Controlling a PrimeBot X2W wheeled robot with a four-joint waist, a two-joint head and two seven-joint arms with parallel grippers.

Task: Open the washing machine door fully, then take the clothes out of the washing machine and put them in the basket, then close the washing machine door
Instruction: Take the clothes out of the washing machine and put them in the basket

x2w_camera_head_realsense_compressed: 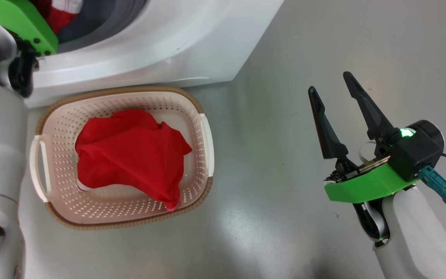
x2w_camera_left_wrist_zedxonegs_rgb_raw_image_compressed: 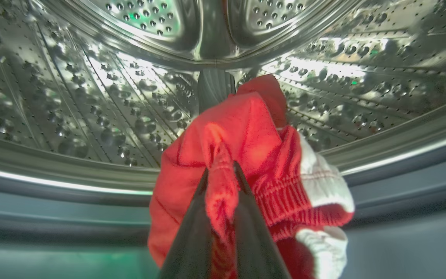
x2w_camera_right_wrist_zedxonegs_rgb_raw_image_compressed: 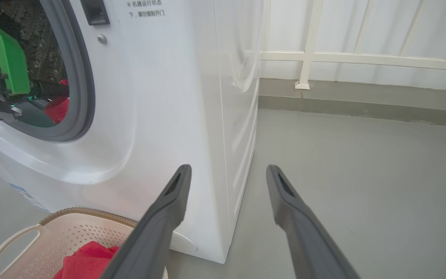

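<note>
Left wrist view: left tool (x2w_camera_left_wrist_zedxonegs_rgb_raw_image_compressed: 221, 169), narrow, pinches a red garment (x2w_camera_left_wrist_zedxonegs_rgb_raw_image_compressed: 246, 128) inside the drum (x2w_camera_left_wrist_zedxonegs_rgb_raw_image_compressed: 91, 108). A second garment (x2w_camera_head_realsense_compressed: 130, 155) already lies in the basket (x2w_camera_head_realsense_compressed: 130, 91), near the machine (x2w_camera_head_realsense_compressed: 168, 50). The right tool (x2w_camera_head_realsense_compressed: 329, 82) stands wide and empty. Transfer and door closing remain.

A red garment (x2w_camera_head_realsense_compressed: 130, 155) is laid in the basket (x2w_camera_head_realsense_compressed: 60, 128) before the washing machine (x2w_camera_head_realsense_compressed: 161, 50). The right gripper (x2w_camera_head_realsense_compressed: 329, 82) is held spread.
</note>
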